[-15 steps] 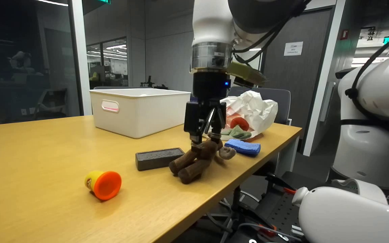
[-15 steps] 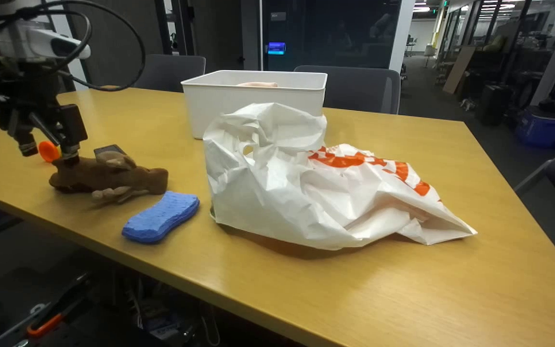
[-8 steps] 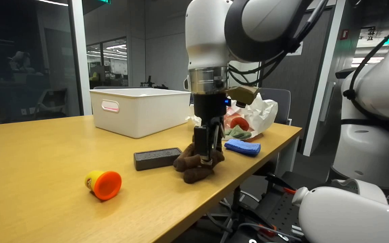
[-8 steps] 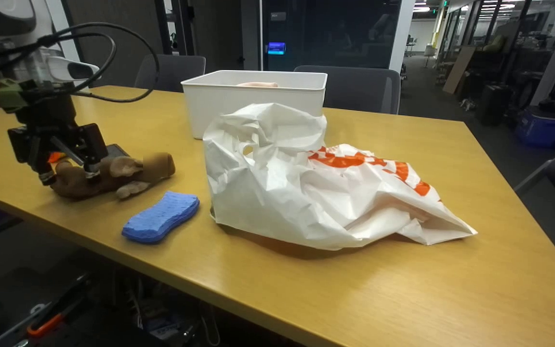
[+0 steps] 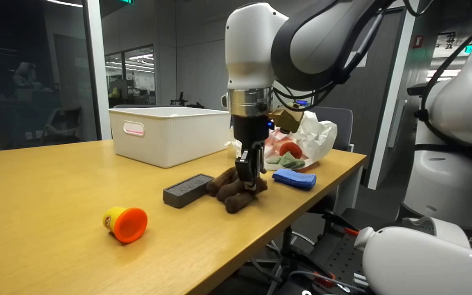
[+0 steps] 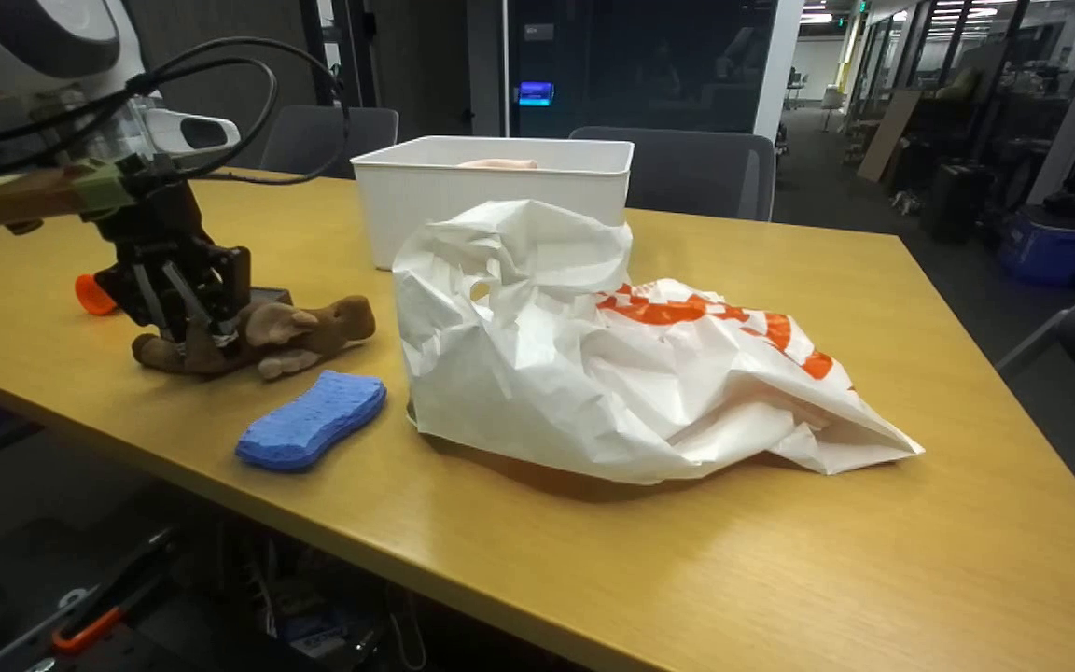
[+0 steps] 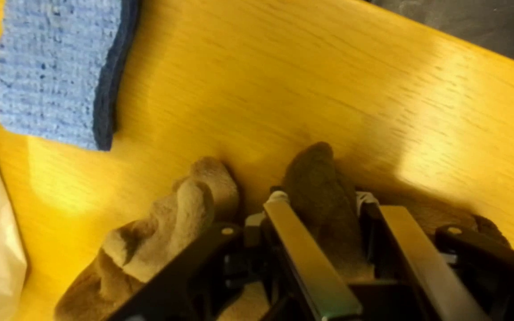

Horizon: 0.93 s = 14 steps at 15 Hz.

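And the hand grips the brown plush toy on the desk, blue sponge out at ten o'clock in the wrist view!

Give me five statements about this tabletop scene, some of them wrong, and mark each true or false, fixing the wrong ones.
1. In an exterior view, the crumpled white bag hides part of the white bin. True.
2. The white bin lies on its side. False: it stands upright on the table.
3. Part of the brown plush toy is between the jaws of the hand. True.
4. The brown plush toy is inside the crumpled white bag. False: it lies on the table, near the blue sponge.
5. The yellow-and-orange tub lies on its side. True.
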Each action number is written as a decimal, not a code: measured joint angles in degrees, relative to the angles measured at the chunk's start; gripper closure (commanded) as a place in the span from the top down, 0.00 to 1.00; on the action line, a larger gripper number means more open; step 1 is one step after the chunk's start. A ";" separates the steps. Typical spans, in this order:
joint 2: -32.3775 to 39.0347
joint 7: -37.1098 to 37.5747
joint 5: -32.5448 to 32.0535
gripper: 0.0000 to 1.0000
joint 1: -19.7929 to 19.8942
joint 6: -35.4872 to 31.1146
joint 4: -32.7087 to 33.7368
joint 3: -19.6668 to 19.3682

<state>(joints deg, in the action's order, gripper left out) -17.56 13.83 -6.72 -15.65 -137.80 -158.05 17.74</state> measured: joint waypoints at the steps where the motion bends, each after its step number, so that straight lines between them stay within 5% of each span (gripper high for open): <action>1: -0.10 0.00 -0.42 0.02 0.53 -0.04 0.11 -0.04; 14: -18.42 6.86 -3.15 0.04 8.29 2.82 0.92 -1.10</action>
<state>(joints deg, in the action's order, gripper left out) -35.98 20.69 -9.87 -7.36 -134.98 -157.13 16.64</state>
